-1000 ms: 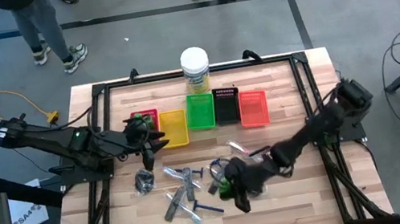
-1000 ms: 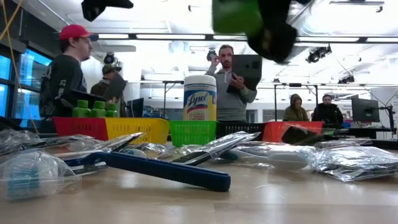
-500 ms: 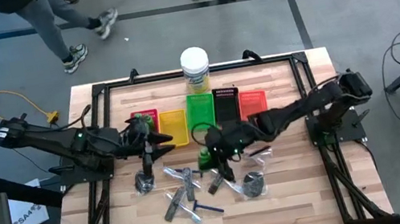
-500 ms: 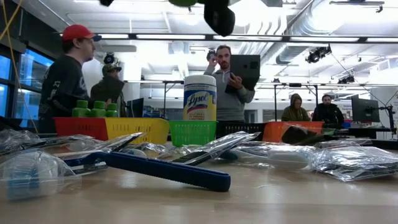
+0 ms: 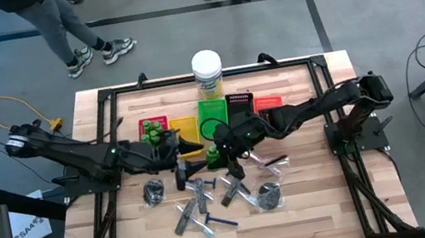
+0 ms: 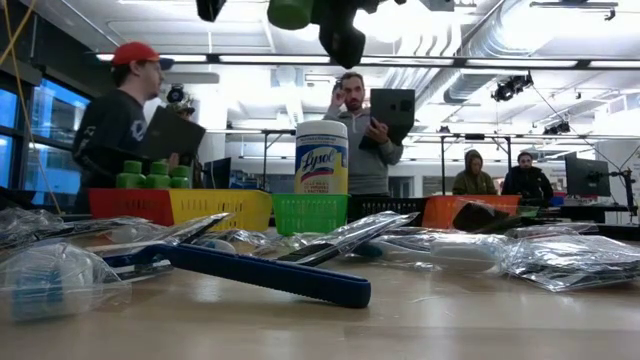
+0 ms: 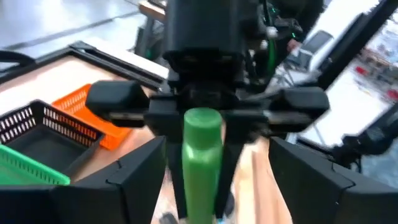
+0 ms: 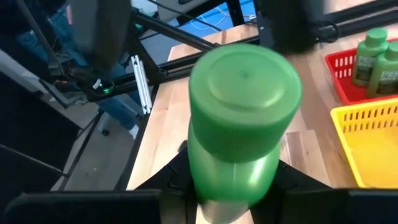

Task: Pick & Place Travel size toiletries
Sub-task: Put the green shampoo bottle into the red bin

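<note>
Gripping green bottle [image 8: 244, 124], right gripper [image 5: 216, 151]; its fingertips hidden.

Two dark, slender jointed arms, each showing what may be a small green light near its claw.

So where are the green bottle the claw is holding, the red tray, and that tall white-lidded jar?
Green bottle [image 8: 244, 93]: right wrist view, on its cap.
Red tray [image 5: 154, 124]: high view, on its rim.
Jar [image 6: 321, 160]: low view, on its label.
</note>
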You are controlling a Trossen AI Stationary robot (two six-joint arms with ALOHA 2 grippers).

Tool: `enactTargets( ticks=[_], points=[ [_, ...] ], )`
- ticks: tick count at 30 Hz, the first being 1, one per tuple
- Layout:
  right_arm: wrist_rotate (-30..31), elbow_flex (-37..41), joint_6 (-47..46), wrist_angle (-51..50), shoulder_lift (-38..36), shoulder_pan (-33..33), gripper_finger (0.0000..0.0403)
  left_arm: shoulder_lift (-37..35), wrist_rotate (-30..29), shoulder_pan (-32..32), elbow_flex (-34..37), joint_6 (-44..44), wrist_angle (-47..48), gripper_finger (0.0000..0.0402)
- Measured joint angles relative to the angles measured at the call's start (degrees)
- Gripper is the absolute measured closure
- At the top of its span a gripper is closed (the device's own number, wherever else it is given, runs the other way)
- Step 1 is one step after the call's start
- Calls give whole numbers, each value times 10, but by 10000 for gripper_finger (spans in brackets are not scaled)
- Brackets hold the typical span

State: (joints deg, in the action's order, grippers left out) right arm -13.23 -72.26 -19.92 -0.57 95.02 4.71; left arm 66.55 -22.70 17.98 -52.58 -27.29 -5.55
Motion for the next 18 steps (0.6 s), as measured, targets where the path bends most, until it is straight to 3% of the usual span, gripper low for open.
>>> enactTargets(
  ticks=[6,18],
  points=[
    [-5,0,17,3,0,1,312,33,-29,0,0,-5,-32,131],
    [-13,0,24,37,1,6,312,76,-7,0,0,-40,-94,133]
  ],
)
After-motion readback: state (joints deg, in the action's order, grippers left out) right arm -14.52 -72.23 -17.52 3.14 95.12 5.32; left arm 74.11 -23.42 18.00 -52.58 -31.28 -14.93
